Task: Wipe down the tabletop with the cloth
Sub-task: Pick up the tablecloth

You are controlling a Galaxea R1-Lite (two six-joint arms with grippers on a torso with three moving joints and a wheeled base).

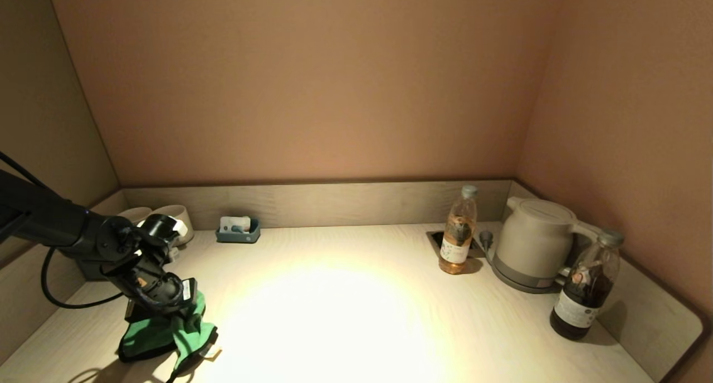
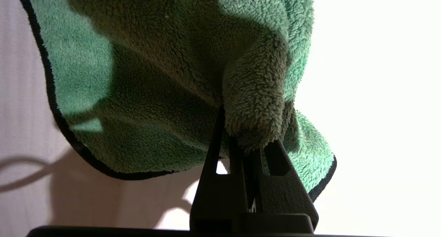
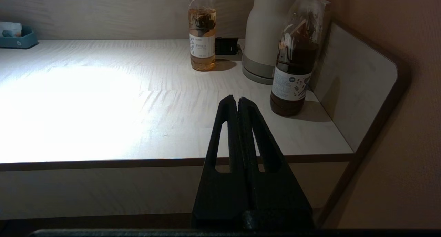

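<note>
The green cloth (image 1: 167, 335) with black edging hangs from my left gripper (image 1: 172, 310) at the front left of the pale wood-grain tabletop (image 1: 345, 310), its lower folds touching the surface. In the left wrist view my left gripper (image 2: 253, 135) is shut on a bunched fold of the cloth (image 2: 144, 75), which spreads over the tabletop (image 2: 379, 92). My right gripper (image 3: 237, 101) is shut and empty, held off the front edge of the tabletop (image 3: 103, 109) at the right; it is out of the head view.
A grey-blue tissue box (image 1: 238, 230) and pale bowls (image 1: 167, 216) stand at the back left. An amber bottle (image 1: 458, 238), a socket cutout (image 1: 437, 238), a white kettle (image 1: 532, 244) and a dark bottle (image 1: 585, 285) stand at the back right. A raised rim (image 1: 657, 322) borders the counter.
</note>
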